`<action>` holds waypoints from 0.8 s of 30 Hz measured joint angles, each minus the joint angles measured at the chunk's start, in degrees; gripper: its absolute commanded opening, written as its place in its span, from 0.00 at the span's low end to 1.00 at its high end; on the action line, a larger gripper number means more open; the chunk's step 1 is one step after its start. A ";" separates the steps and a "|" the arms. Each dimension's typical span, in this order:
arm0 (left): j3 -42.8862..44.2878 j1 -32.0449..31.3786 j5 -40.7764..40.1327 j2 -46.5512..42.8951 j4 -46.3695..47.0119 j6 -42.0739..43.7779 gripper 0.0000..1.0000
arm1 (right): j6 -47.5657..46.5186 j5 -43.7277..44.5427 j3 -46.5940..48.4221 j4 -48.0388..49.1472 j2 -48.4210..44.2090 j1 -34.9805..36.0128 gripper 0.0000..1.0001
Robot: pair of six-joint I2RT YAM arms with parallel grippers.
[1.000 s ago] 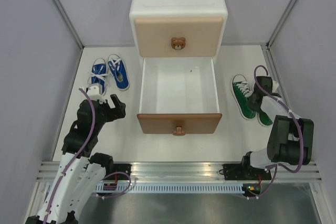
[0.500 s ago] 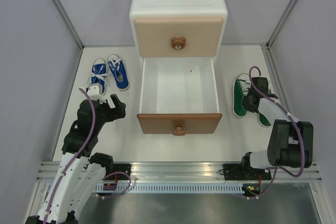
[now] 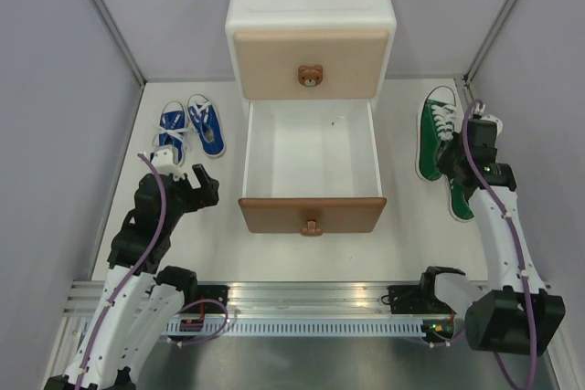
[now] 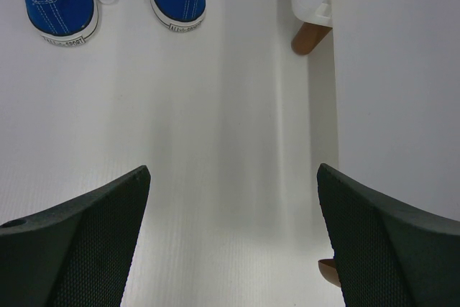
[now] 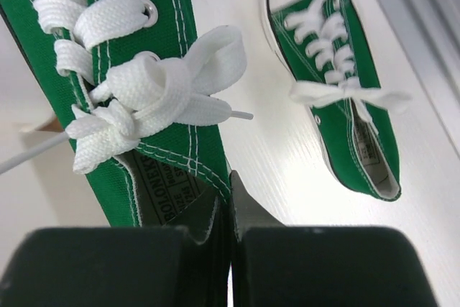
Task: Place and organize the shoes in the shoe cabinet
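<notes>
- Left arm (image 3: 137, 244): white lower links, black upper joints, purple cable looping along it.
- Right arm (image 3: 501, 218): slim white link, purple cable, bulky black joint at 5 o'clock in the top view.
- Left gripper (image 4: 233, 177): black wedge fingers (image 4: 79, 242) with a fine dotted texture.
- Right gripper (image 5: 228, 203): matte black, blocky, thin-tipped fingers (image 5: 251, 217).

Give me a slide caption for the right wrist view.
Right gripper pinching one green shoe at its heel collar, the other green shoe lying nearby.

Pale grey walls (image 3: 55, 89) enclose a white tabletop (image 3: 219, 246).
</notes>
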 measured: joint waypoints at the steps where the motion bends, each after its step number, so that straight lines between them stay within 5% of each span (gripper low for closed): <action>1: 0.00 0.00 0.00 0.00 0.00 0.00 1.00 | -0.02 -0.24 1.70 -0.96 -1.22 0.00 0.01; 10: 0.00 0.00 -0.02 0.00 0.00 0.00 1.00 | -0.66 -7.43 15.37 -6.08 -8.92 0.15 0.01; 24: 0.00 0.00 -0.20 0.83 0.00 0.02 1.00 | -1.88 -30.88 17.90 -7.65 -12.26 1.55 0.01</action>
